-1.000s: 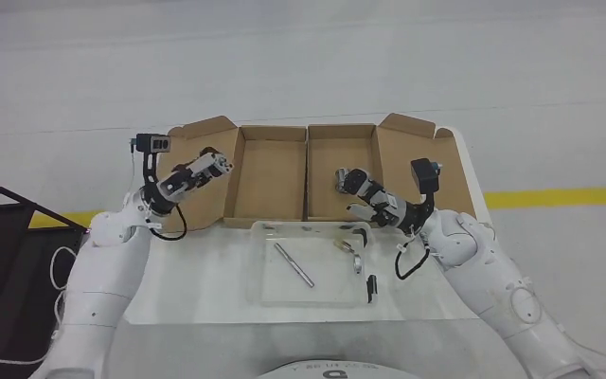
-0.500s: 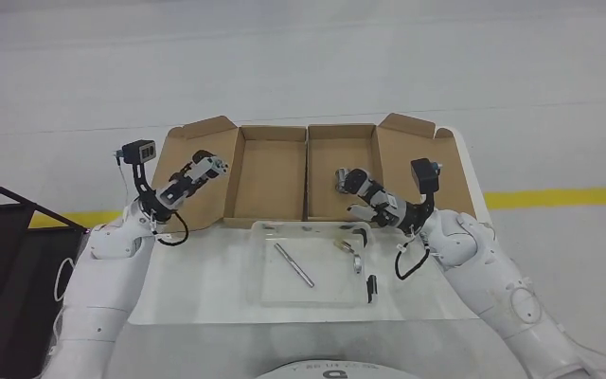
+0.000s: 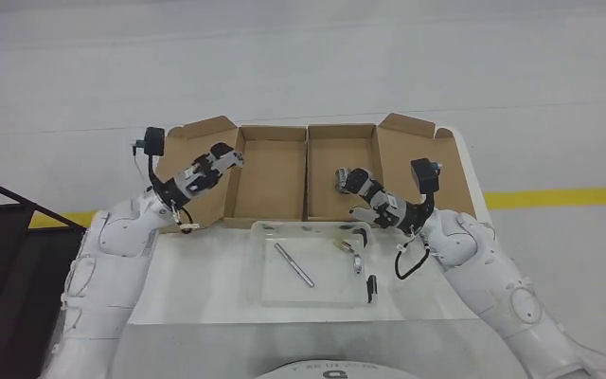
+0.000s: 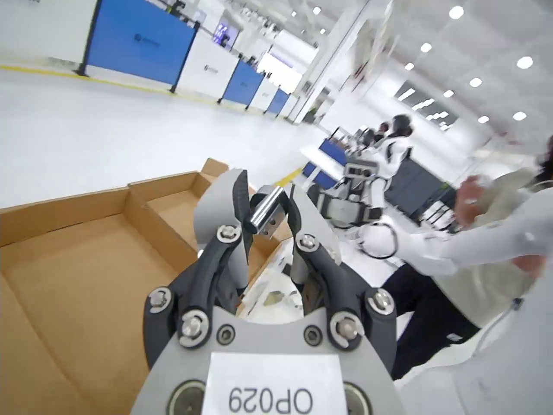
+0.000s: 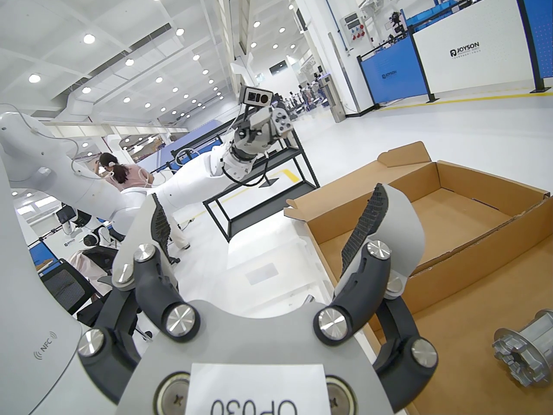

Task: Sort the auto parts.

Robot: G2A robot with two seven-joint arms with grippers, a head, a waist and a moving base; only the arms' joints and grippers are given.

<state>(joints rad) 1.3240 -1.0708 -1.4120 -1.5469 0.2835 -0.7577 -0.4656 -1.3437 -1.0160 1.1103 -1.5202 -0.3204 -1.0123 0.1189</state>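
Pin (image 4: 259, 214) pinched between nearly closed fingers of left gripper (image 4: 266, 194), held over left flap, just beside wall of left box (image 3: 270, 185); not yet released. Half a second ago this arm stood farther left, already over flap; now swung back right toward box, so drop looks close. Right gripper (image 5: 268, 200) spread wide, holding nothing, unmoved above right box (image 3: 331, 152), where toothed hub (image 5: 522, 347) lies. Nearer: tray (image 3: 270, 289) with long rod (image 3: 294, 264) and black piece (image 3: 371, 288), both unsorted.

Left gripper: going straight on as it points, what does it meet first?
Likely the left cardboard box, whose floor lies ahead of the left gripper and its metal pin; it may pass above.
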